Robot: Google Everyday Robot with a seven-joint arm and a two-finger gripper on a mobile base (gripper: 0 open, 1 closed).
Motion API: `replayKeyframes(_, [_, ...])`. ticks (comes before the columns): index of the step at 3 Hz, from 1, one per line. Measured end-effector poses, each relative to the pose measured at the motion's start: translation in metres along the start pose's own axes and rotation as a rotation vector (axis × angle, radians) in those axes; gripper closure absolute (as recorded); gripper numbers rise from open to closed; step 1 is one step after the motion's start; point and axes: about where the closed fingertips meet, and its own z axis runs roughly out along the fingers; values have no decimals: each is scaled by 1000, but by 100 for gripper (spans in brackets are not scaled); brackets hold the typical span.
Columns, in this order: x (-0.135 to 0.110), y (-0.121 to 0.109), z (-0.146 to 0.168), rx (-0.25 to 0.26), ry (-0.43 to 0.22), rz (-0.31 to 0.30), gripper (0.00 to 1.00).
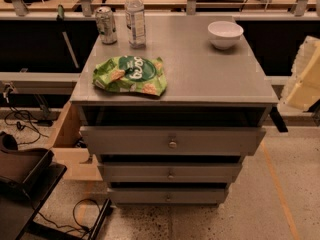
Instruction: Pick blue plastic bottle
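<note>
The tall clear plastic water bottle (135,19) stood upright at the back left of the grey cabinet top (200,69), just beside a silver-green drink can (106,25). The pale gripper (306,76) hung beyond the right edge; whether it was open or closed could not be told.

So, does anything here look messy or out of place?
Only the cabinet's three drawers, which sit pulled out a little. The bottle, can and bowl stand upright, the snack bag lies flat, nothing spilled. The gripper hangs at the picture's right edge, away from them all.
</note>
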Motion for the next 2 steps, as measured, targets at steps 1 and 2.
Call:
replayKeyframes(1, [0,0,0,0,0,0,0])
replayKeyframes(2, [-9,-7,-5,52,-46,16,0])
